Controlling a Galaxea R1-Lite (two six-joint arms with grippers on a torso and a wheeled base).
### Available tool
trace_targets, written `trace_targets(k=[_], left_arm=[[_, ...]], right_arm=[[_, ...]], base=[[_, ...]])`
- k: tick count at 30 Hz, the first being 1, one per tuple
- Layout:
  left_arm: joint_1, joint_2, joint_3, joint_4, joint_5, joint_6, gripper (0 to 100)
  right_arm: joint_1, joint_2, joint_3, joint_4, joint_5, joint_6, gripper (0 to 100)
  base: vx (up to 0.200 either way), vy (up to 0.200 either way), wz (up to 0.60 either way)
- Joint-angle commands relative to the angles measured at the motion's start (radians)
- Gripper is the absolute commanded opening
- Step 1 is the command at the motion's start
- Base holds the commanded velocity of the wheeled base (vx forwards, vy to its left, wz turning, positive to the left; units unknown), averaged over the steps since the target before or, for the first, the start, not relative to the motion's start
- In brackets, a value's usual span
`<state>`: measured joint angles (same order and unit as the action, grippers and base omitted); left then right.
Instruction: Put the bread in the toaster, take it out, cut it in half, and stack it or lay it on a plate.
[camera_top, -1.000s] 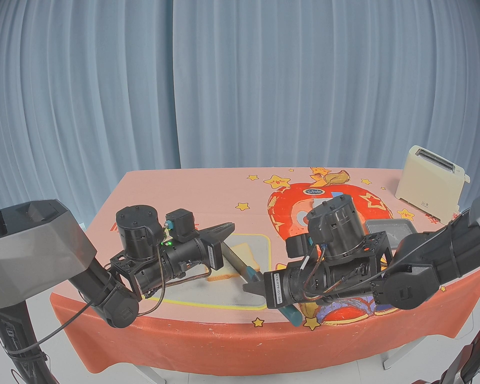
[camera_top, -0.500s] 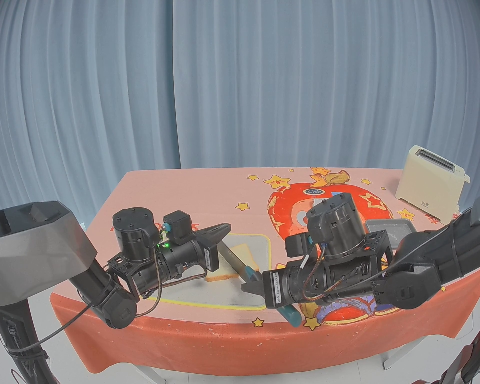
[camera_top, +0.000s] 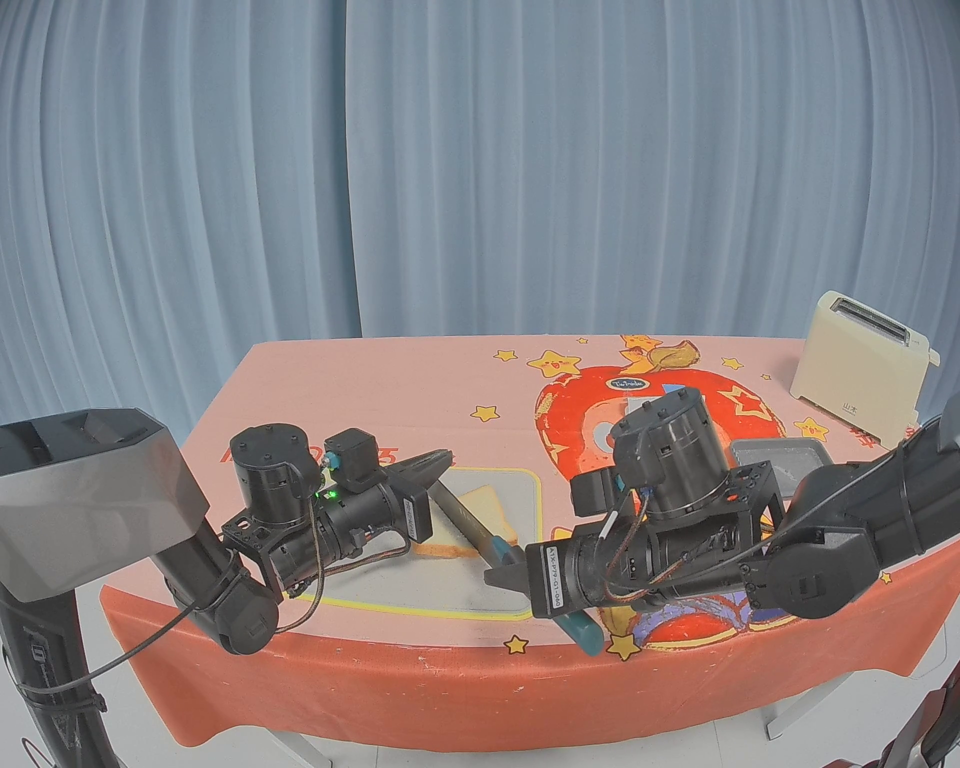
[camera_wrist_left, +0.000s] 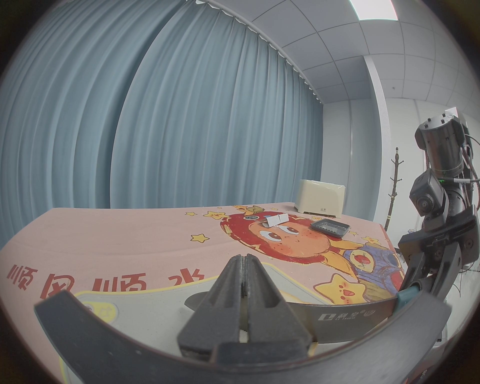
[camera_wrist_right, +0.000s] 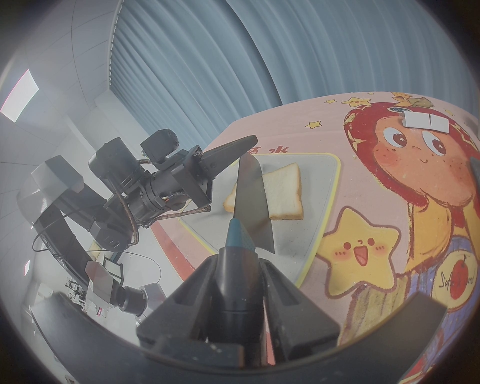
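Pale square bread slice (camera_top: 492, 503) lies flat mid grey yellow-edged cutting mat (camera_top: 440, 590), w/ steel teal-handled knife (camera_top: 460, 512) blade on edge across it. Black R gripper (camera_top: 503, 577), at slice's 5 o'clock, is clamped on the knife handle. Black L gripper (camera_top: 437, 463), at slice's 10 o'clock, has fingers pressed together, nothing between them. Cream plastic toaster (camera_top: 862, 367) sits at 2 o'clock on pink-clothed table (camera_top: 350, 390). Dark grey tray (camera_top: 783, 456) is at toaster's 8 o'clock.
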<state>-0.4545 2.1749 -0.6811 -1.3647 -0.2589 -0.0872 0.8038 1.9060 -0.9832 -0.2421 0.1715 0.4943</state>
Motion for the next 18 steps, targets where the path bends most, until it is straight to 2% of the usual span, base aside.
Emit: trace_targets(k=[1, 18], left_arm=[[0.000, 0.017, 0.003, 0.012, 0.000, 0.000, 0], [-0.039, 0.016, 0.009, -0.019, 0.003, 0.000, 0]], right_arm=[[0.002, 0.004, 0.000, -0.003, 0.000, 0.000, 0], [-0.009, 0.008, 0.000, -0.013, -0.001, 0.000, 0]], base=[[0.000, 0.000, 0.00], [0.000, 0.000, 0.00]])
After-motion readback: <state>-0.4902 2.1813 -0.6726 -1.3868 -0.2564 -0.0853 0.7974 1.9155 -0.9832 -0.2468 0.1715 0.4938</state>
